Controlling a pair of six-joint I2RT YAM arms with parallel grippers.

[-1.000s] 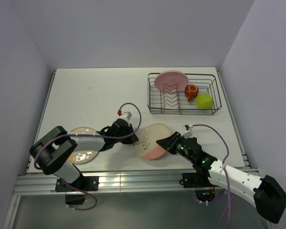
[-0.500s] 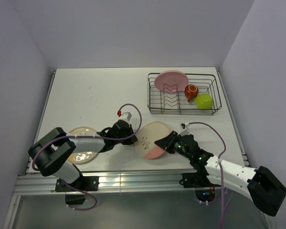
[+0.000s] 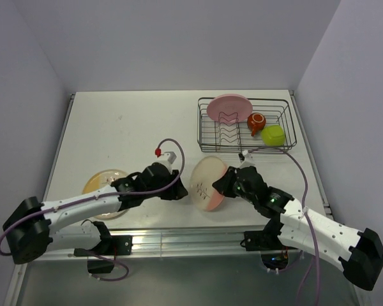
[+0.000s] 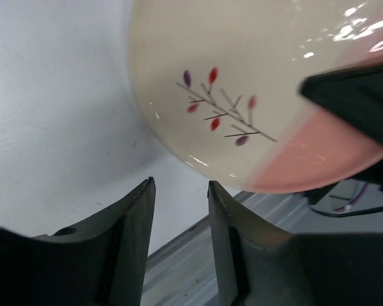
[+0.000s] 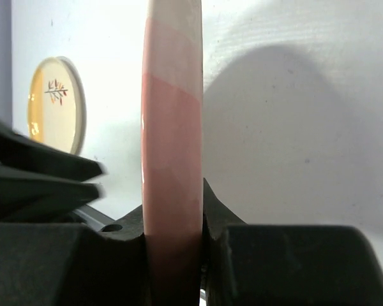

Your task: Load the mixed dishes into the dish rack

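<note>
Tipped up from flat onto its edge, the pink-and-cream plate is clamped at its pink rim by the right gripper, the left gripper parted and empty just beside its face, the dish rack ahead of the right gripper.

No legible text, label, brand or number on anything in view.
</note>
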